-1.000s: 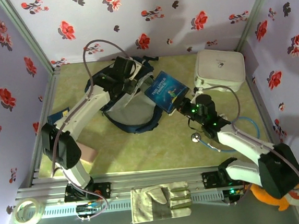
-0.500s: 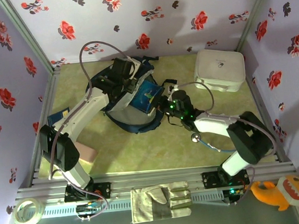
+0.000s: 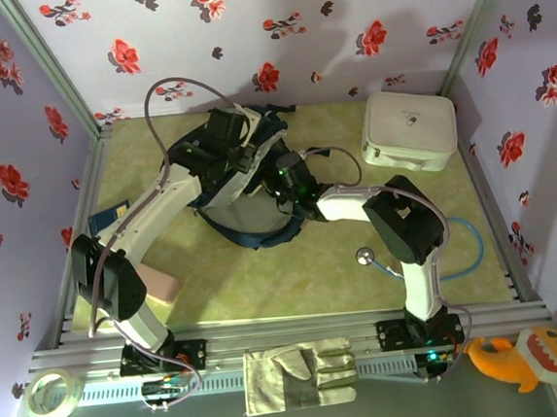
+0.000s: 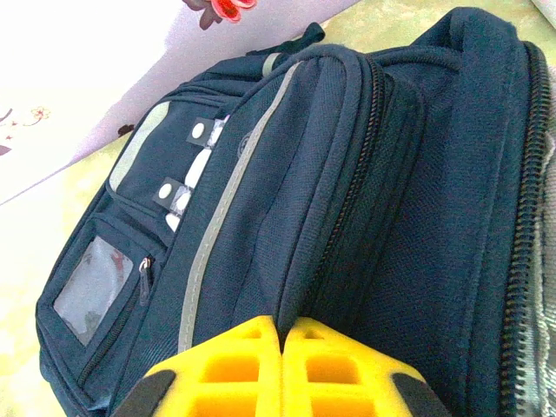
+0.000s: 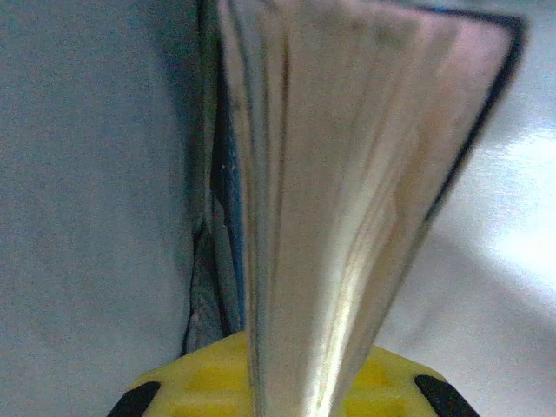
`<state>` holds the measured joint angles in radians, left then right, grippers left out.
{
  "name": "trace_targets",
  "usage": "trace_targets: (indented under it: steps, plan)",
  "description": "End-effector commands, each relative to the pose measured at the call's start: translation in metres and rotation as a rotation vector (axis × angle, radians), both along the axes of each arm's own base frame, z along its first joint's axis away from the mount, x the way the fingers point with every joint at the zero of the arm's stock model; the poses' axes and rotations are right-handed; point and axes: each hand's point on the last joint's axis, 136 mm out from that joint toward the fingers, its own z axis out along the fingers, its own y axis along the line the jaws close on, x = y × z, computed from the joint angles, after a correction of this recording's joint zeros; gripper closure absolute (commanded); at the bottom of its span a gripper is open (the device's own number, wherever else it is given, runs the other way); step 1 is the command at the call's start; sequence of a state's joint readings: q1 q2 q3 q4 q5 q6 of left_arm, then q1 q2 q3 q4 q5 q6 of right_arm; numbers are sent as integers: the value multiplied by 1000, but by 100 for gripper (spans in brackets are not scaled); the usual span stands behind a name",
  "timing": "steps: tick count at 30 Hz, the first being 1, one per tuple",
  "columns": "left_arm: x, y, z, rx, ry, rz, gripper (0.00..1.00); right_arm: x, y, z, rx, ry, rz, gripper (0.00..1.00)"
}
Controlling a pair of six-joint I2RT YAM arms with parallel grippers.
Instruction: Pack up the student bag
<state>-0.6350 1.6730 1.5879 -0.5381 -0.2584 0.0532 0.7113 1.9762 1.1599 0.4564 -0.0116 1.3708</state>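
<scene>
Top external view, contents by size.

1. Bench (image 3: 314, 274): green mat, walled by floral panels.
2. Bag (image 3: 245, 216): navy, lying at centre-left of the bench towards the back wall, its mouth open and pale lining exposed. The left wrist view shows its front pockets, grey stripe and zips close up.
3. Case (image 3: 408, 131): white, zipped, in the far right corner, well apart from the bag.
4. Glove (image 3: 298, 375): pale, flat on the near rail between the arm bases.
5. Left gripper (image 4: 282, 365): fingers pressed together on a fold of the bag's fabric, apparently holding the mouth open.
6. Right gripper (image 5: 287, 382): clamped on the book, reaching into the bag's mouth.
7. Book (image 5: 330, 191): seen page-edge on in the right wrist view, pale lining on both sides of it.
8. Plush fish (image 3: 521, 358): orange, near right corner.
9. Pink block (image 3: 161, 289): beside the left arm.
10. Tape roll (image 3: 51, 394): near left corner.
11. Stethoscope (image 3: 366, 255): right of centre, blue tubing.

Status, as judged: the book is going into the bag but is not yet released. Several loose items lie outside it, and which of them belong in the bag cannot be told. Packing looks to be at an early to middle stage.
</scene>
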Motion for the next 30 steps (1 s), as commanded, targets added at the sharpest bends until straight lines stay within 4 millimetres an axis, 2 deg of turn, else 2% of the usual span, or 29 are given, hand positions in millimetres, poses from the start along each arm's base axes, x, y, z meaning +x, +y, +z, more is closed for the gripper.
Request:
trace_targets:
  steps: [1, 9, 15, 17, 19, 21, 25, 28, 30]
  plan:
    - [-2, -9, 85, -200, -177, -13, 100, 18, 3, 3, -33, -11, -103, 92]
    - [-7, -11, 80, -217, -147, -25, 100, 36, 29, 11, 38, -53, -103, 87]
    - [-11, -13, 88, -252, -162, -40, 100, 43, 39, -8, 71, -37, -113, 83]
    - [-12, -11, 89, -254, -166, -37, 100, 45, 41, -9, 72, -38, -100, 77]
    - [-12, -11, 88, -255, -167, -35, 100, 43, 42, -7, 86, -39, -86, 65]
    - [-12, -10, 87, -254, -160, -30, 100, 38, 36, -2, 115, -38, -92, 56]
    - [-11, -11, 85, -283, -153, -14, 100, 22, 9, 22, 135, -73, -119, 47]
    - [-9, -12, 78, -281, -142, -11, 100, 8, -19, 34, 131, -94, -147, 44]
    - [-8, -13, 73, -278, -133, -8, 100, -5, -42, 34, 118, -97, -180, 43]
